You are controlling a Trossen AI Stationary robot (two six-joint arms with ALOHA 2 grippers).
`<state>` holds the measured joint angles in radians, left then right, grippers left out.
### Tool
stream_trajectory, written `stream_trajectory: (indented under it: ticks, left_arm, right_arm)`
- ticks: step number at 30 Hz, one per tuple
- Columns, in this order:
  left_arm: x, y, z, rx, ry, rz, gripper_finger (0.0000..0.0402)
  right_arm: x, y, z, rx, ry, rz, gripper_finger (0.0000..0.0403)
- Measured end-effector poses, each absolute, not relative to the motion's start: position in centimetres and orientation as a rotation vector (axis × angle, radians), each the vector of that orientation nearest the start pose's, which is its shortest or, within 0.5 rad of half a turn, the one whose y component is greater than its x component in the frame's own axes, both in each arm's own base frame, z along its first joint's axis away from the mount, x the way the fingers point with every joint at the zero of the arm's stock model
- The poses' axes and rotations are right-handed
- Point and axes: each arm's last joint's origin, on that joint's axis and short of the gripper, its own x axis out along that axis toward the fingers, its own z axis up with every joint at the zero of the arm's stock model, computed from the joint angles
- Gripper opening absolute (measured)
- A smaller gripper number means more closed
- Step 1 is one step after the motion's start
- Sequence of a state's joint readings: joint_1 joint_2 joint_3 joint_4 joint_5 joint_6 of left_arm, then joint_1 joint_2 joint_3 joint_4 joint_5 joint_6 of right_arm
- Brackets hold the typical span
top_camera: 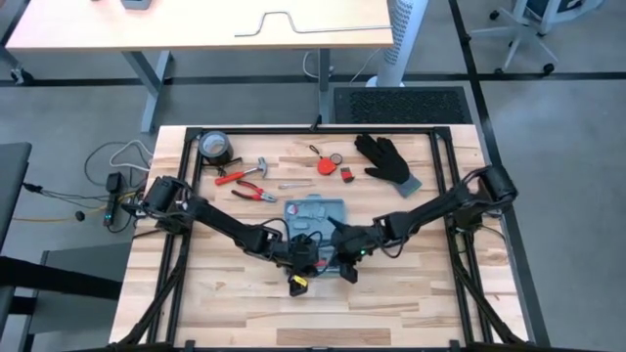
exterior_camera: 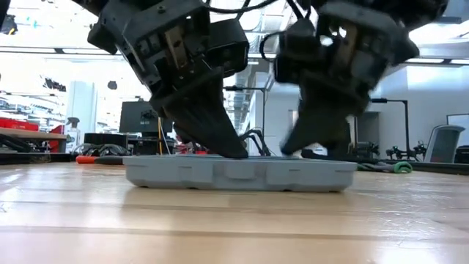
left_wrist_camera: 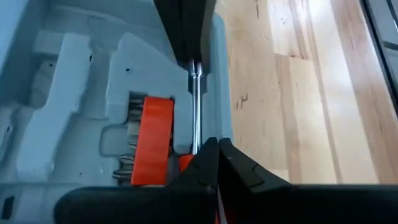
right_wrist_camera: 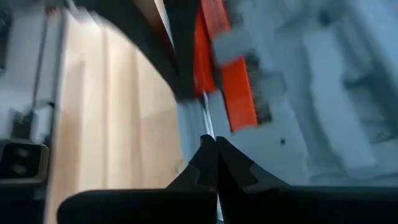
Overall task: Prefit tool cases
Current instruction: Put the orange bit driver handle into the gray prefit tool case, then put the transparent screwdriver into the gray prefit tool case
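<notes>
The blue-grey tool case [top_camera: 315, 217] lies open and flat on the wooden table, with moulded recesses [left_wrist_camera: 74, 93] and an orange bit holder [left_wrist_camera: 155, 140] inside. A thin metal shaft [left_wrist_camera: 196, 99] lies along the case's near wall. My left gripper [top_camera: 311, 257] and right gripper [top_camera: 340, 257] meet over the case's near edge, both reaching down into it, left [exterior_camera: 223, 143] and right [exterior_camera: 304, 139]. The left is shut on the screwdriver's red handle, the right on its shaft. The arms hide the case's near part in the high view. My left gripper pinches the screwdriver's red handle [left_wrist_camera: 196, 134] between its two fingertips [left_wrist_camera: 205, 155], coming slanting down from the table's left and lying along the shaft. The shaft rests in the case next to the bit holder. My right gripper pinches the screwdriver's shaft [right_wrist_camera: 207, 121] between its fingertips [right_wrist_camera: 205, 155], slanting down from the table's right and lying along it. The shaft lies in the case by the near wall.
At the back of the table lie a dark tape roll [top_camera: 215, 147], red-handled pliers [top_camera: 249, 188], small red items [top_camera: 330, 164] and a black glove [top_camera: 386, 161]. A yellow-and-black part of my left gripper sits near the case's front. Black frame rails [top_camera: 445, 186] border the table.
</notes>
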<state>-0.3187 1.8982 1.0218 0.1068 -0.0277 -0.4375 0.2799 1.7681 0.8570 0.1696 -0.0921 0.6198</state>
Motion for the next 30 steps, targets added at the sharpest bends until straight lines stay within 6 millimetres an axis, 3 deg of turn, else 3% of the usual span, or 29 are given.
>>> stream_trajectory:
  ticks: [9,15,22,30]
  left_arm:
    - [35.4,-10.8,16.7,-0.256,0.748,-0.123,0.0000]
    - [34.6,-9.3,19.1,-0.204,0.717,-0.050,0.0000]
    - [33.3,-6.4,21.5,-0.110,0.731,0.052,0.0000]
    - [31.9,-1.6,23.4,-0.019,0.769,0.175,0.0000]
  right_arm:
    - [31.6,8.6,17.8,0.476,0.756,0.114,0.0000]
    - [31.0,8.0,19.3,0.445,0.722,0.065,0.0001]
    - [30.2,7.2,20.4,0.421,0.726,0.001,0.0001]
    - [29.7,5.4,21.4,0.404,0.695,-0.088,0.0004]
